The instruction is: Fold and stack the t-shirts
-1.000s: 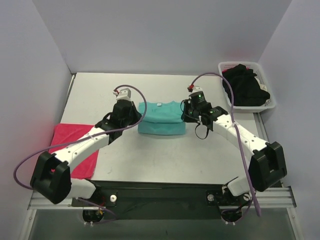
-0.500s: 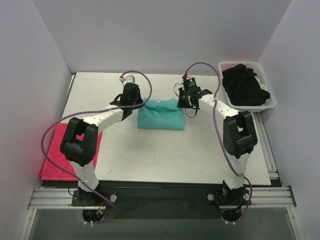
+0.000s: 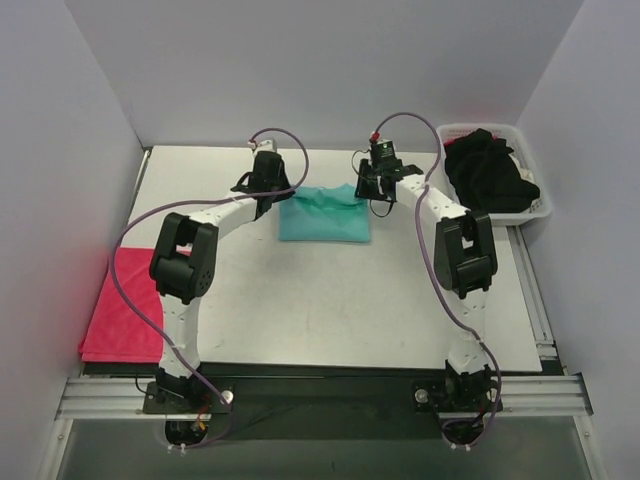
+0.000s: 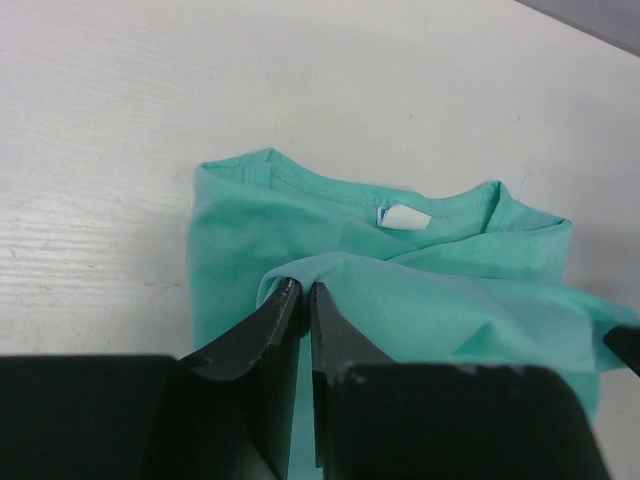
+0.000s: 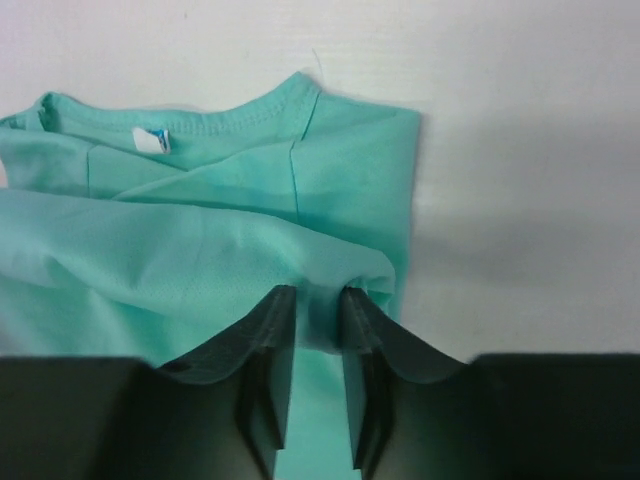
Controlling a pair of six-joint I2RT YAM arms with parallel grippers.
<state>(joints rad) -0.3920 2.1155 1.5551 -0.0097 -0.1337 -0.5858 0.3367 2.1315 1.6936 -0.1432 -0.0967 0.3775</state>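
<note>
Where the top view looks down, teal t-shirt [image 3: 323, 215] lies folded at far centre of table [image 3: 330, 300], left pincer [image 3: 283, 196] at its far left corner, right pincer [image 3: 366, 192] at its far right. Pinkish-red t-shirt [image 3: 120, 320] near left; black t-shirts [image 3: 490, 175] in basket [image 3: 536, 211], far right.
Left wrist: pincer [image 4: 300, 288] clamped on a raised teal fold.
Right wrist: pincer [image 5: 318, 292] slightly apart, teal fold between.

Teal-green t-shirt [image 3: 322, 218] (white label [image 4: 403, 218]), pinkish-red t-shirt [image 3: 125, 310] and black t-shirts [image 3: 490, 178] are plain.

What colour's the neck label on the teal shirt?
White label, sewn inside the teal shirt collar; clearest in left wrist view.
</note>
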